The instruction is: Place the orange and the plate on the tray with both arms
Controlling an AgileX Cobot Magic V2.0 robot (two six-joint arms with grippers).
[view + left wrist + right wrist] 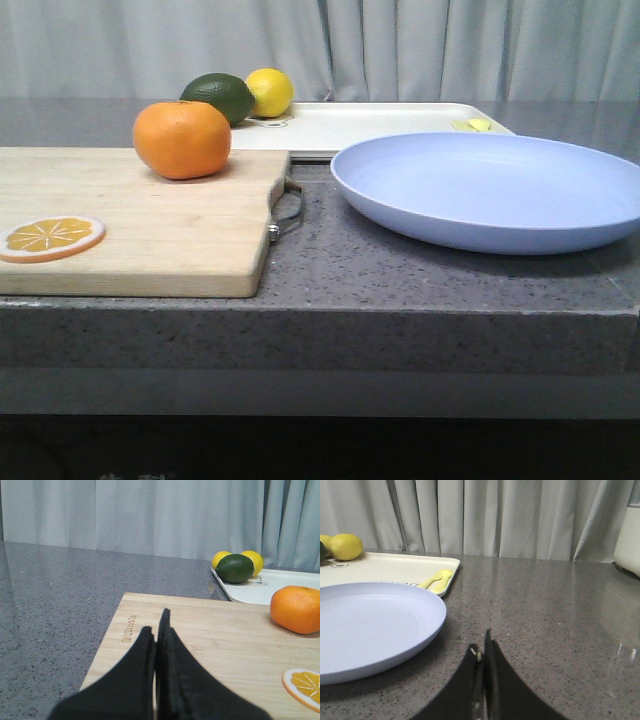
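Plate (490, 190) — right edge cut off.

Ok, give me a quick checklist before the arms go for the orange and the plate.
1. Left gripper jaws open for the orange: not ok, shut.
2. Right gripper jaws open for the plate: not ok, shut.
3. Orange free on the cutting board: ok.
4. Plate empty: ok.
5. Tray room: cannot tell; a lemon, a dark green fruit and a small yellow item occupy it.
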